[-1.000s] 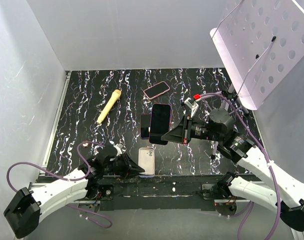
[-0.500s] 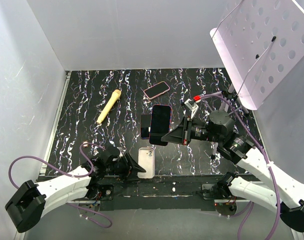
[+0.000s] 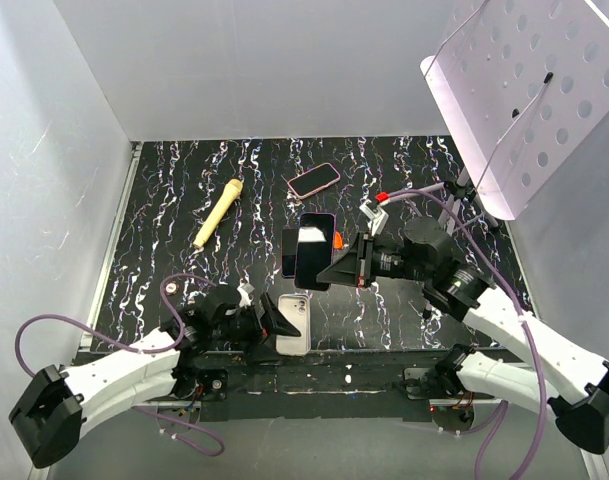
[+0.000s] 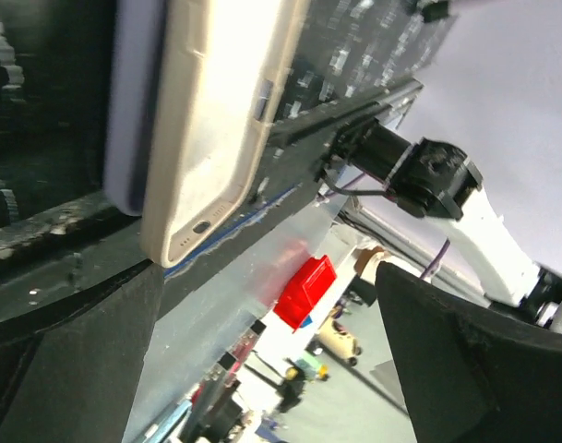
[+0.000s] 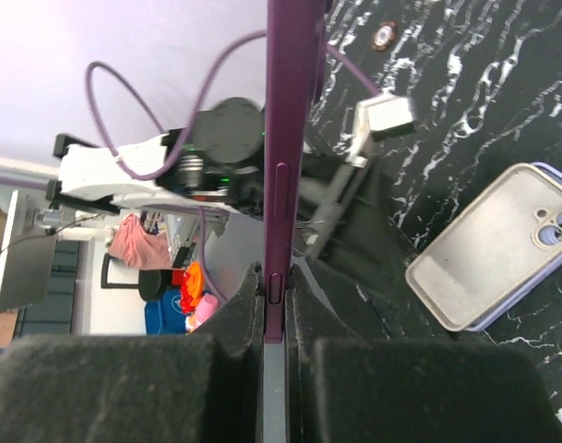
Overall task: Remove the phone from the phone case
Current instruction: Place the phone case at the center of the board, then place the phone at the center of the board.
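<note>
The dark purple phone (image 3: 315, 248) is held face-up above the middle of the table, with my right gripper (image 3: 336, 268) shut on its lower end. In the right wrist view the phone (image 5: 289, 138) runs straight up from between the pads, and the gripper (image 5: 276, 293) clamps it tight. The empty pale phone case (image 3: 295, 322) lies flat by the table's near edge, inside up; the same case (image 5: 488, 247) shows lower right. My left gripper (image 3: 274, 334) stands open just left of the case (image 4: 216, 120), its fingers (image 4: 68, 355) spread wide and holding nothing.
A second dark phone (image 3: 288, 250) lies flat behind the held one. A pink-rimmed phone (image 3: 314, 180) lies further back. A yellow stick-shaped thing (image 3: 217, 212) rests at the left. A white perforated board (image 3: 514, 90) leans over the right rear corner.
My left gripper has gone from shut to wide open beside the case, which stays on the table. My right gripper has carried the phone a little to the left.
</note>
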Robot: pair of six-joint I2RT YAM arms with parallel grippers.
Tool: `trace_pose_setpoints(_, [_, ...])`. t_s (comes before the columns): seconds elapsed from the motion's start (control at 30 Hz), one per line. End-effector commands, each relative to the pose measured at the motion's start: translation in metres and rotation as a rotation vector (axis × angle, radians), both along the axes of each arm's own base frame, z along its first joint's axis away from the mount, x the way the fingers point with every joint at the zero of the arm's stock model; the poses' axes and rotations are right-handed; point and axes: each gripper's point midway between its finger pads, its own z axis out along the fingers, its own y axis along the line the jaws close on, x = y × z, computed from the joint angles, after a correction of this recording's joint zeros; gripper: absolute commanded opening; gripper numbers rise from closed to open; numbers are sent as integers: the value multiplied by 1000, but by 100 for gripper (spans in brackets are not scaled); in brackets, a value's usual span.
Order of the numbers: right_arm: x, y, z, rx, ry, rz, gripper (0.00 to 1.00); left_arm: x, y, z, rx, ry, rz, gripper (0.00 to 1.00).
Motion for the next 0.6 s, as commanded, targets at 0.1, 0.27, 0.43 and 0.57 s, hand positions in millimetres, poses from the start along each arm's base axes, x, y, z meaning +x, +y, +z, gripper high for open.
trace_pose_setpoints(0.1, [50,21,-21,-81,33,-107,1,10,1,69,-48,-328,-92,98])
trace_pose_setpoints(0.27, [86,58,-66,-175,97,-73,1,6,-2,109,-88,-401,-155,98])
trace_pose_setpoints(0.43, [111,98,-98,-191,179,-4,1,17,11,138,-14,-571,-152,98])
trace_pose_setpoints(0.57, [120,128,-120,-167,251,46,1,45,32,175,135,-776,-85,98])
